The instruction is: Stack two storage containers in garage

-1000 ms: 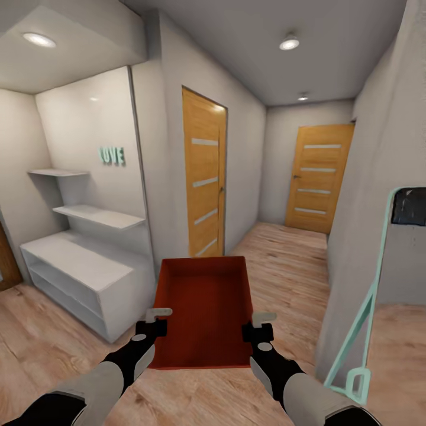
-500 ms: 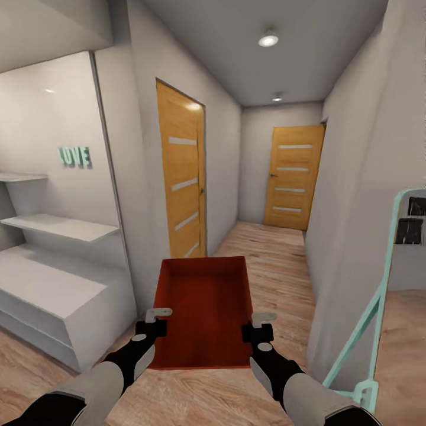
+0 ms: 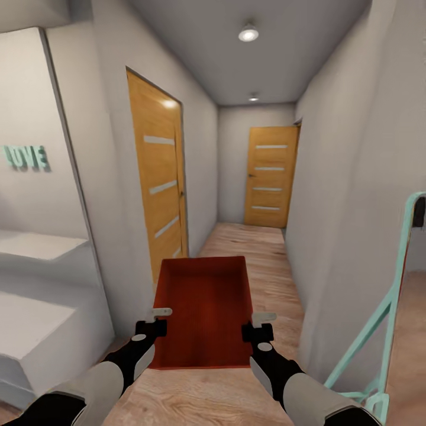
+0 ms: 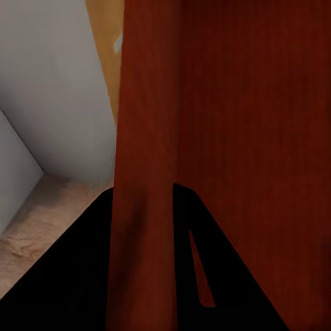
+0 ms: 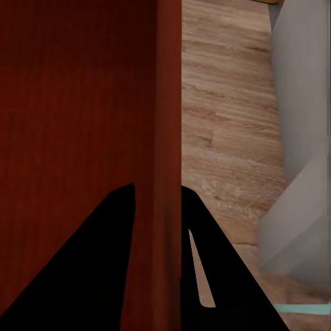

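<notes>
While the robot faces down a narrow hallway, the scene from left to right reads:

Far left: white shelving (image 3: 35, 248) with mint "LOVE" lettering (image 3: 25, 157) on the wall above.
Left wall: a honey-wood door (image 3: 155, 189), shut.
Left hand (image 3: 155, 322): clamped on the left wall of the storage container; the wrist view shows a finger on each side of that wall.
Storage container (image 3: 204, 310): one orange-red open bin, empty, held level between both hands above the wood-plank floor (image 3: 254, 260).
Right hand (image 3: 255, 329): clamped on the right wall likewise.
Hallway end: a second wood door (image 3: 267, 176), open.
Far right: a mint-green frame (image 3: 384, 307) leaning near the wall corner.
Risk: in this tight passage the bin could clip a wall or door frame, which might twist it out of the thin-wall grips.
</notes>
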Robot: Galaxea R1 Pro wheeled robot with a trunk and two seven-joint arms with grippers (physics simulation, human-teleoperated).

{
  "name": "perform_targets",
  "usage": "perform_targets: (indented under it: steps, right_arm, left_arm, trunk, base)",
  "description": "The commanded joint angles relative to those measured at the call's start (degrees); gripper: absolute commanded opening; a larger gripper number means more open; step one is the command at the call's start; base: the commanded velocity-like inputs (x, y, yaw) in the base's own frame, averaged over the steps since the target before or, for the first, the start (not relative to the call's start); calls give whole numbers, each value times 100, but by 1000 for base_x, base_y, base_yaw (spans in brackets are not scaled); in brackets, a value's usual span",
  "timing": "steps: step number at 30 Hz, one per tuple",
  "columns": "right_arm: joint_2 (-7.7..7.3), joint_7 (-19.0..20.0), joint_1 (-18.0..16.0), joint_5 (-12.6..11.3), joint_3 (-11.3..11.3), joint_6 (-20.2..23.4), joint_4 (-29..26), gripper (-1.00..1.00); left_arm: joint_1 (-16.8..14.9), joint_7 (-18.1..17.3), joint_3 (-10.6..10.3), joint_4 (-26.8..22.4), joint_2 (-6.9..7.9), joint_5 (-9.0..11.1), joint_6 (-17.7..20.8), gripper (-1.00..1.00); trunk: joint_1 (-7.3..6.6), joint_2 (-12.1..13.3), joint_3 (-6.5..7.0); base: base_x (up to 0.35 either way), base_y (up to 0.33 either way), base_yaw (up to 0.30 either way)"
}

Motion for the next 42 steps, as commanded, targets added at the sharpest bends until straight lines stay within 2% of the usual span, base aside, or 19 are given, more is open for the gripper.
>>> perform_targets:
  steps: [1, 32, 42]
  right_arm:
    - [-49, -3, -2, -96, -150, -30, 45, -100]
    - [-49, -3, -2, -96, -146, -30, 45, -100]
    - [-58, 14, -2, -96, -154, -30, 45, -100]
  left_arm:
    - [-8, 31, 377, -24, 94, 232, -40, -100]
    - [-8, 35, 376, -33, 89, 232, -43, -100]
    - [-8, 33, 376, -37, 101, 232, -50, -100]
  trunk:
    - [5, -3, 0]
    - [5, -3, 0]
    - [5, -3, 0]
  base:
    - [297, 227, -270]
    - [297, 227, -269]
    - [305, 148, -25]
